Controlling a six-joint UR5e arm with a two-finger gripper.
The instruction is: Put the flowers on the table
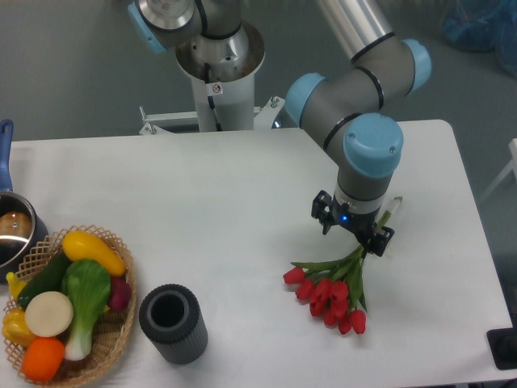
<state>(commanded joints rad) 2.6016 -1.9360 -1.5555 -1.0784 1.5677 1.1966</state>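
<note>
One tool [355,234] over flowers [331,295] on table [226,218].

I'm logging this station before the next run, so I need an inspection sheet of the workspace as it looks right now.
Surface: white table, matte, no spills seen.
Job's things: flowers, red tulips, buds lying on the table at front right, stems running up under the hand.
Clutter: wicker basket of toy vegetables at front left; dark ribbed cylinder beside it; pot with blue handle at left edge.
Grippers: hand low over the stems; fingers partly visible, grip cannot be told.
Cables: black cable at the robot's base behind the table.
Surroundings: robot pedestal behind the table; grey floor; blue object at top right.
</note>
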